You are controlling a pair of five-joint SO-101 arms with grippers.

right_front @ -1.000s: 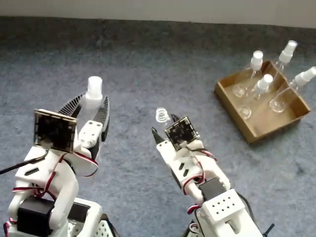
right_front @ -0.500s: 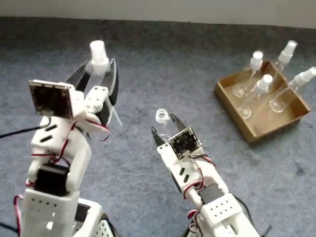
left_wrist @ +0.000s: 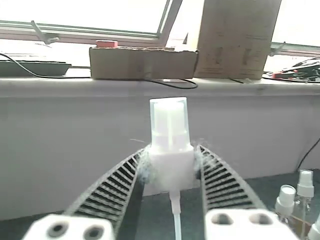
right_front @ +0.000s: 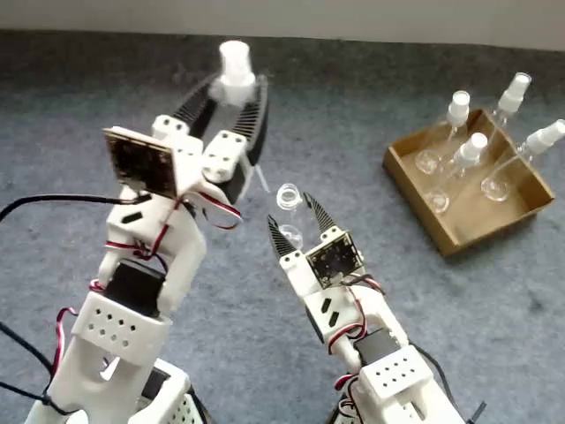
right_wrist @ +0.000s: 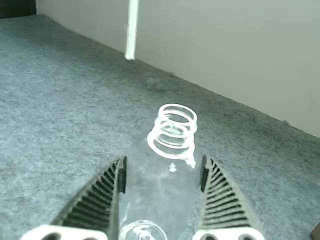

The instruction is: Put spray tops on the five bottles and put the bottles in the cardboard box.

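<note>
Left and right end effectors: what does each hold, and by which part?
Left end effector grips the spray top by its white collar. Right end effector grips the uncapped bottle by its body, below the threaded neck.

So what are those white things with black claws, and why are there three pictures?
They are two white robot arms with black claws called grippers. One picture looks down from above; the other two come from a small camera on each arm's wrist. The left gripper pinches a white plastic spray top, its thin tube hanging down. The right gripper holds a clear bottle with no top yet. On the grey carpet sits a shallow brown cardboard box holding four clear bottles that already wear white tops.
</note>
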